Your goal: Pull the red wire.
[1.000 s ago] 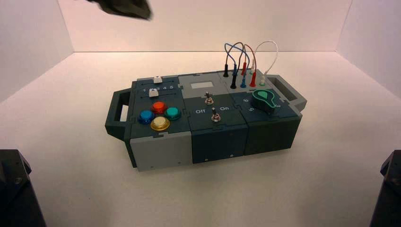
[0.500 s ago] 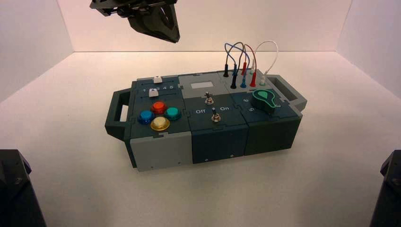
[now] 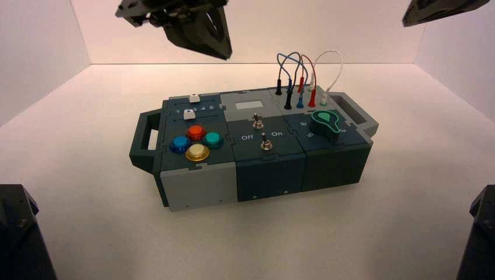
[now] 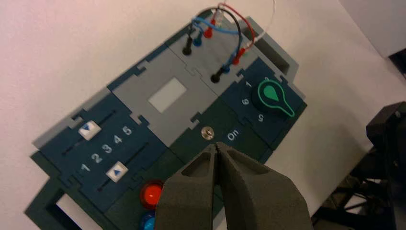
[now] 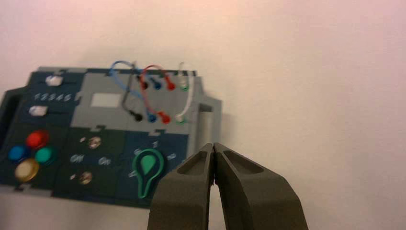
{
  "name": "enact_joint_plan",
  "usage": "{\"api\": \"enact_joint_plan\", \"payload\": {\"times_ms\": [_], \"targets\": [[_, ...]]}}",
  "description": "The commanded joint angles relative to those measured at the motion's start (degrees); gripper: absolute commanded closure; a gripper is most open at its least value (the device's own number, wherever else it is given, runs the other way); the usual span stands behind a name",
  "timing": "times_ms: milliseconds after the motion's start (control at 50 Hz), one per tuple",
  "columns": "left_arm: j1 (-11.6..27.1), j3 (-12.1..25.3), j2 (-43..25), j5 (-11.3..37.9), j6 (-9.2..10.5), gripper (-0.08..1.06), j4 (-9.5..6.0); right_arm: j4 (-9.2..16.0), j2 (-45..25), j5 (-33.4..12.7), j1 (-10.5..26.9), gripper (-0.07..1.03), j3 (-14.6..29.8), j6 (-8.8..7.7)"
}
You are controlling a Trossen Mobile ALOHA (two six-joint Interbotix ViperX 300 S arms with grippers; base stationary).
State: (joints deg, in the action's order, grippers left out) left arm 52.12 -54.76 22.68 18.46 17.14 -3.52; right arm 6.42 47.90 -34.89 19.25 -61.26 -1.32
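Left gripper (image 4: 216,148): raised high at 11 o'clock of the box (image 3: 257,169), fingers pressed together.
Right gripper (image 5: 213,148): up at 1 o'clock — fingertips meeting.
Red wire (image 3: 310,70): plugged in, arching over the box's far right corner — untouched.

White tabletop (image 3: 350,221) fills the high view, from 6 o'clock to a seam at 12. Plain white back wall (image 3: 315,29) at 12; angled white side walls at 9 (image 3: 35,52) and 3 (image 3: 461,58). Lighting even, possibly slightly warm-tinted.
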Motion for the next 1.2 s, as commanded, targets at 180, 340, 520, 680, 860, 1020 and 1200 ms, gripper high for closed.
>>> {"api": "enact_joint_plan", "payload": {"times_ms": [180, 340, 520, 680, 860, 1020, 1200], "targets": [[2.9, 0.62, -0.44, -0.35, 1.58, 1.01, 0.0, 0.53, -3.52, 0.0, 5.71, 0.87, 1.32, -0.09], [2.99, -0.09, 0.35, -0.26, 2.11, 1.01, -0.09, 0.53, -7.73, -0.53, 6.68, 0.8, 2.37, -0.26], [2.99, -0.62, 1.23, -0.26, 2.72, 1.01, -0.09, 0.53, -11.6, -0.79, 7.47, 0.76, 3.08, -0.26], [2.99, -0.88, 1.14, -0.26, 2.81, 1.01, -0.09, 0.62, -15.29, -0.79, 8.53, 0.71, 4.75, -0.26], [2.99, -1.23, 1.23, -0.53, 2.81, 1.01, -0.09, 0.7, -19.16, -0.7, 9.4, 0.7, 6.06, -0.26], [2.9, -1.23, 1.14, -0.62, 2.81, 1.01, -0.09, 0.62, -23.03, -0.7, 9.4, 0.64, 7.47, -0.35], [2.99, -1.32, 1.05, -0.7, 2.9, 1.01, -0.18, 0.44, -27.95, 0.18, 9.4, 0.64, 9.84, -0.44]]}}
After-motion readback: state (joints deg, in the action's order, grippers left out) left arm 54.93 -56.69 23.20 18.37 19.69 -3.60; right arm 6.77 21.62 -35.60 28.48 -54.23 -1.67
